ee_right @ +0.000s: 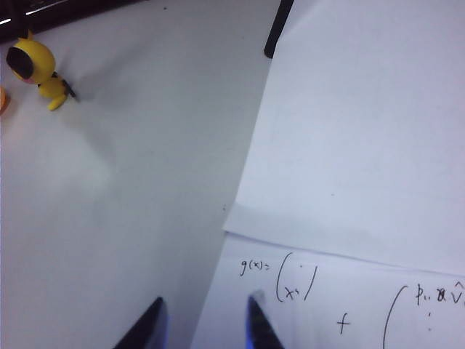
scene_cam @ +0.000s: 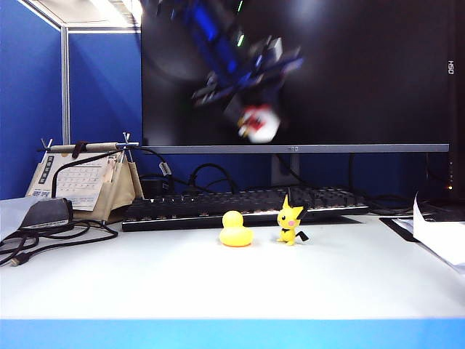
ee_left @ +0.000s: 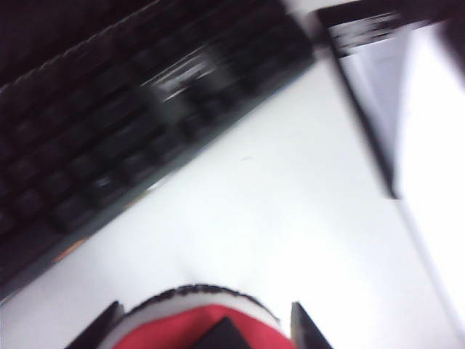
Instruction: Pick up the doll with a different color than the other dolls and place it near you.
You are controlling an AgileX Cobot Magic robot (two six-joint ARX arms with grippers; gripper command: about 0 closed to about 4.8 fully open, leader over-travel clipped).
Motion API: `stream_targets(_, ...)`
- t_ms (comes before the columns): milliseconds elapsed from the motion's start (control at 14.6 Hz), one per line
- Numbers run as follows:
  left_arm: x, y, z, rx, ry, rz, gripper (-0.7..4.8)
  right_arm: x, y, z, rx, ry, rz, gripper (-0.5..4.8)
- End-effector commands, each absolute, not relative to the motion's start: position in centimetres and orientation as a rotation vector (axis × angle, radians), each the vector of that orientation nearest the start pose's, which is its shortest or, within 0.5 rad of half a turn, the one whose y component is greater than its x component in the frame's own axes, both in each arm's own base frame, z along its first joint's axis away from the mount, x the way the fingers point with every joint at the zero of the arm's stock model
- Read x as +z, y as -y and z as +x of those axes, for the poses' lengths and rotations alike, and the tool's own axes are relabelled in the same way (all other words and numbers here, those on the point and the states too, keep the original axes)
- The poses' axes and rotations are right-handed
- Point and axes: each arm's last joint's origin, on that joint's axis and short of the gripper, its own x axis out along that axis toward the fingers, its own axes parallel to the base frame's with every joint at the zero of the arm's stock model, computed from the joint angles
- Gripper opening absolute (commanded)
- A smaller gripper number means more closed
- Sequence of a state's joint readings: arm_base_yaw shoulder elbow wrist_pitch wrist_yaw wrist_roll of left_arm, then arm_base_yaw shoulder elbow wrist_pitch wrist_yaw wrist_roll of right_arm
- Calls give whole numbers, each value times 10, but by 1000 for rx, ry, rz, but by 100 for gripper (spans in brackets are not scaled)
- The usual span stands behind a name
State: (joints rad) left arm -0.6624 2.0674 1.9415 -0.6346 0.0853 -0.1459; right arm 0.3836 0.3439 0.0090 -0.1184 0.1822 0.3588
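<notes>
The left pincer point(scene_cam: 256, 109) hangs blurred high above the table point(scene_cam: 232, 280) in front of the dark monitor point(scene_cam: 349, 73), pinching the white doll point(scene_cam: 259, 123) with the red cap rim between its two fingers. Below, the yellow duck point(scene_cam: 235, 230) and the yellow pointed-ear figure point(scene_cam: 290, 222) stand side by side just in front of the keyboard point(scene_cam: 240, 205). The right pincer point(ee_right: 205, 323) hovers over handwritten papers point(ee_right: 349, 182) at the right, its fingers slightly apart and holding nothing.
</notes>
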Motion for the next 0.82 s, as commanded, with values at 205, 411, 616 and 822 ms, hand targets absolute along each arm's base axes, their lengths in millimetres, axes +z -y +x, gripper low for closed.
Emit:
stream_targets(205,312,304,334,-685,-805,157,-6,127,-36,104,120,-451,234,144)
stream_targets(411,312,300,326,-682,-828,168,-6,127,-36,104,119,-451,234,144)
stream_targets(616,318,287,313,-677,-834,172,-6,127,-36,104,119,-451,234,144)
stream_targets(822,340,260,282,-664,-810,174,-6,127,-36,104,119,-451,234,144)
